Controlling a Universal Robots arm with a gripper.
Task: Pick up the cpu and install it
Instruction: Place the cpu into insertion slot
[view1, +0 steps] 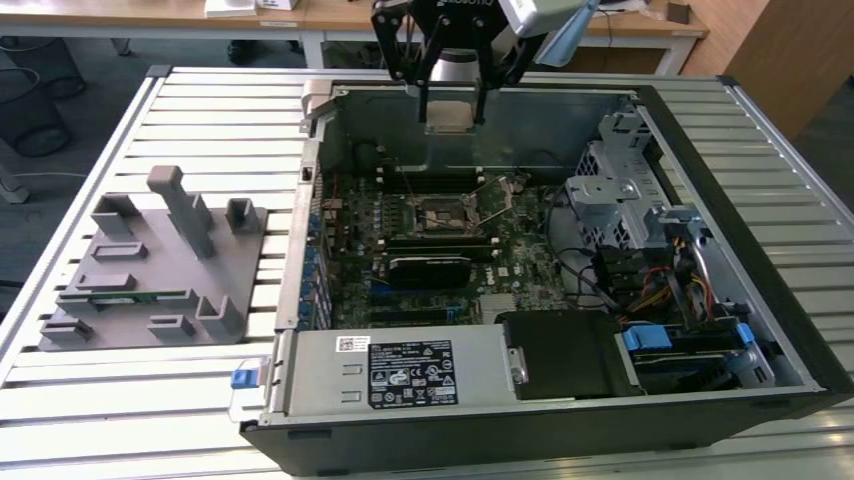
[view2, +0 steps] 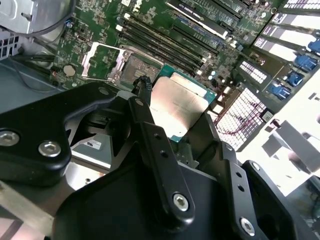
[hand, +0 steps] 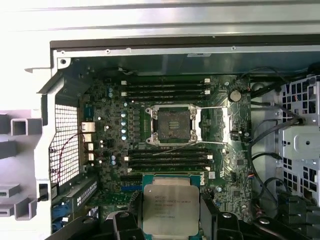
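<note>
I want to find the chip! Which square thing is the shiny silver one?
The cpu in the gripper, held above the motherboard. The other square, the socket, is dark, framed in metal and sits on the board.

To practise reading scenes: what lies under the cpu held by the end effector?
The motherboard: memory slots show beyond the cpu, the empty socket farther on. The patch straight below is hidden by the cpu.
</note>
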